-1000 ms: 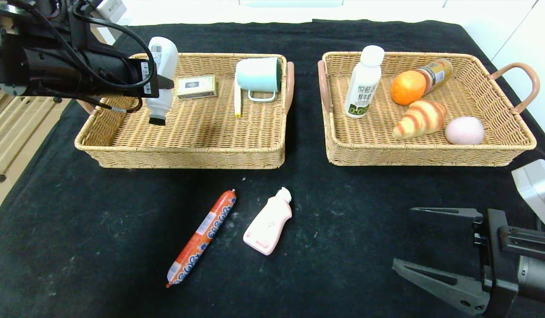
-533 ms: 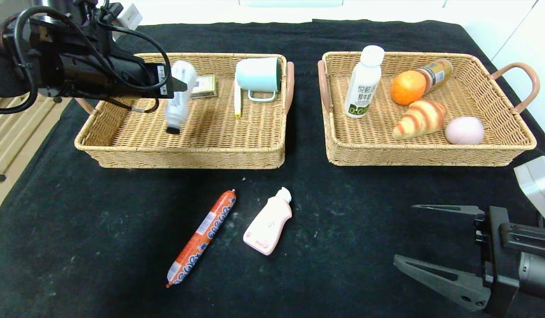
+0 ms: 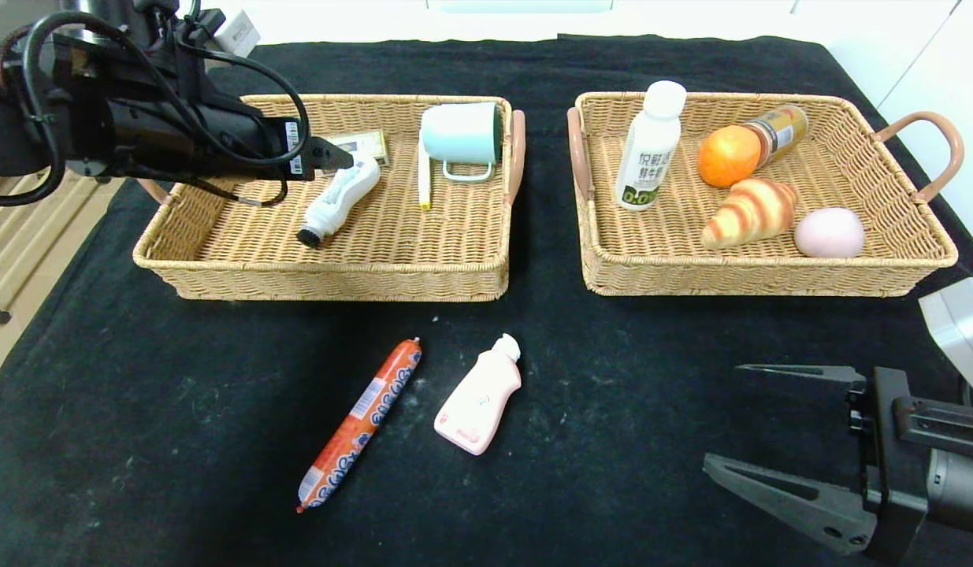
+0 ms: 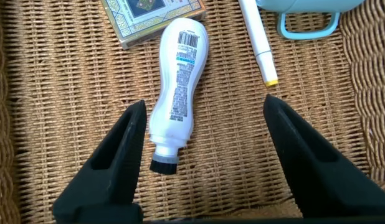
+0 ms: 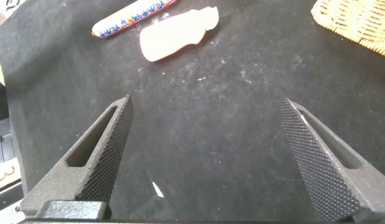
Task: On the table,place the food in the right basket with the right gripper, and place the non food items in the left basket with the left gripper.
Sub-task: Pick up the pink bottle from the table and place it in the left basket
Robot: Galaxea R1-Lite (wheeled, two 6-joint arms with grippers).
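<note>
In the upper left of the head view, the left gripper [image 3: 340, 156] hangs over the left basket [image 3: 218, 268], its jaws apart and holding nothing. Below it the white bottle [image 3: 336, 201] lies flat on the wicker, long axis diagonal, black cap toward the lower left and base toward the upper right. The left wrist view shows the bottle [image 4: 177, 87] between the two spread jaws, touching neither. A card box [image 3: 368, 143] lies just beside the bottle's base. A white marker [image 3: 424, 175] and a tipped teal mug [image 3: 461, 134] lie further right in the same basket.

At centre frame, on the black desk [image 3: 139, 409], an orange sausage [image 3: 360, 421] lies diagonally, and a pink bottle [image 3: 480, 394] lies just right of it, cap toward the upper right.

In the upper right, the right basket [image 3: 770, 276] holds a milk bottle [image 3: 650, 146], orange [image 3: 727, 155], jar [image 3: 781, 130], croissant [image 3: 750, 211] and egg [image 3: 829, 232].

At lower right, the right gripper [image 3: 762, 429] sits idle above the desk, jaws wide apart and empty.
</note>
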